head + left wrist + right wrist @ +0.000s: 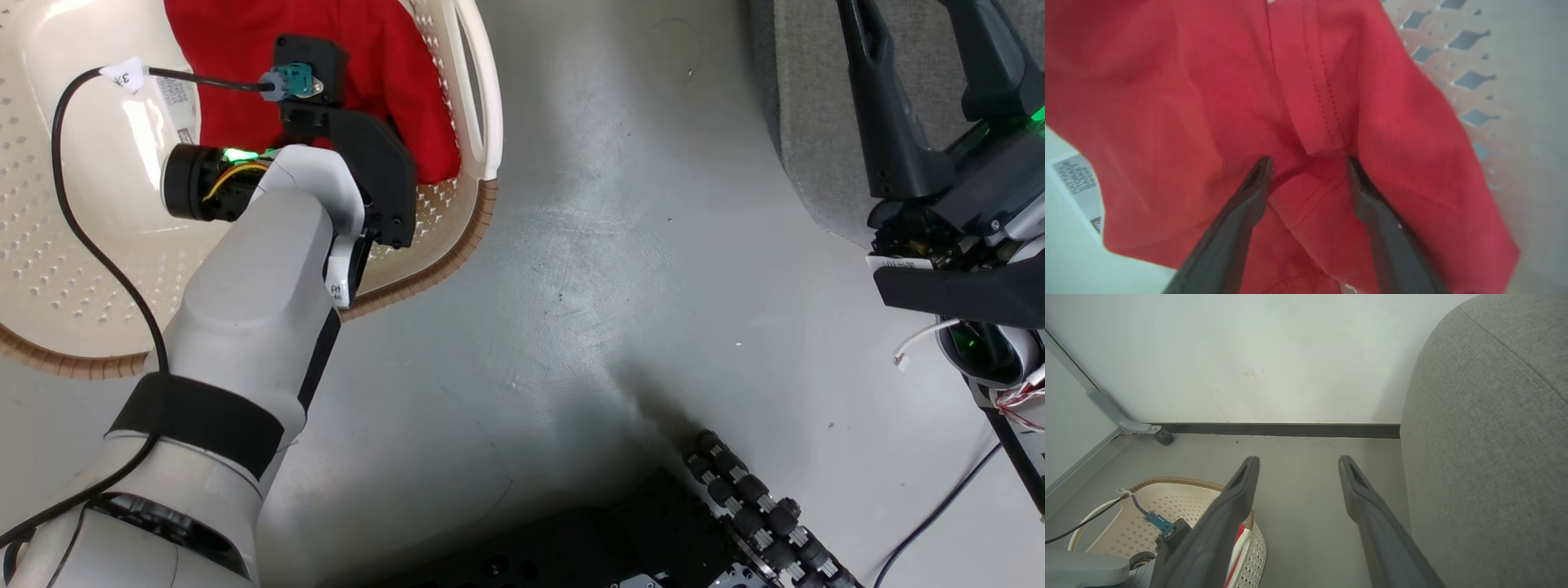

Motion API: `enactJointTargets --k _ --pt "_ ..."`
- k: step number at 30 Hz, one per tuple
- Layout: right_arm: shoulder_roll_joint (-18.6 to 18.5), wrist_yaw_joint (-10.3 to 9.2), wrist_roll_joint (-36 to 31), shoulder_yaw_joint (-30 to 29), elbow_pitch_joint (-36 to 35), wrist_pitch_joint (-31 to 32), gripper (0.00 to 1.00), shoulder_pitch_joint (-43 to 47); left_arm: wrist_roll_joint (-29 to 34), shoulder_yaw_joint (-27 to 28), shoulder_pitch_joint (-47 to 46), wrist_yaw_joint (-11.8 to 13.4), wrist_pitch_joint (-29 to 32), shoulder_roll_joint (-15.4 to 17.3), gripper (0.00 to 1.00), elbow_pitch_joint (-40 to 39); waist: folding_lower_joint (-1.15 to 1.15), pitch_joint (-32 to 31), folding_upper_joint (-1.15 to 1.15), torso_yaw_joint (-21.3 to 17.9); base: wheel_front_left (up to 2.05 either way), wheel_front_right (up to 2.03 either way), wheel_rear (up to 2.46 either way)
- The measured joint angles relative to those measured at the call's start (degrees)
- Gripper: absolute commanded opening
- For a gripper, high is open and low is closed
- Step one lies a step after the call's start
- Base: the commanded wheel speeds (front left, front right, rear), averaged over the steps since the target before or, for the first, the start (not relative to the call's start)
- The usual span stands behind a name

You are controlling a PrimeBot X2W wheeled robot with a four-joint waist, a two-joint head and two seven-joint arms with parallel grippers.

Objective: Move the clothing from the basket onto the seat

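The clothing (1167,102) is lying crumpled in the basket (457,245), against its perforated wall on the handle side. The left claw (1308,162) is being held apart, its tips set at both sides of a stitched fold of the red cloth; nothing is being clamped. The right claw (1298,461) is being held apart and empty, beside the seat (1494,437). If only the thin fold is being pinched, the cloth may be slipping out in lifting. A tip caught in the wall's holes may be dragging the basket along. The seam is pointing straight away from the left claw, between its fingers. The long axis seems to be following that wall, but this cannot be told surely.
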Motion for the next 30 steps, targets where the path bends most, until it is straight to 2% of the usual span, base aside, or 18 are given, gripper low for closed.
enactJointTargets --k 1,2,13,30 --pt "0.0 0.0 0.2 0.0 0.0 0.0 1.0 0.0 -0.1 -0.2 0.0 0.0 0.0 0.0 0.22 0.0 0.0 0.0 0.0 -0.1 0.0 0.0 0.0" --pt "0.0 0.0 0.4 0.1 0.1 0.0 1.0 0.0 -0.2 -0.5 0.0 0.0 0.0 0.0 0.0 0.0 0.0 0.1 0.01 -0.2 0.0 0.0 0.0" --pt "-0.4 0.0 0.4 -0.5 3.1 0.0 1.0 -0.1 -1.5 -2.4 2.4 0.6 -3.5 0.0 0.0 -1.2 0.0 -2.2 0.0 0.2 0.0 0.0 0.0" --pt "-2.7 0.0 0.4 -2.7 8.7 0.0 1.0 0.5 -5.5 -4.4 9.2 1.6 -15.2 -0.1 0.0 -5.4 0.0 -12.0 0.0 5.0 0.0 0.0 0.0"
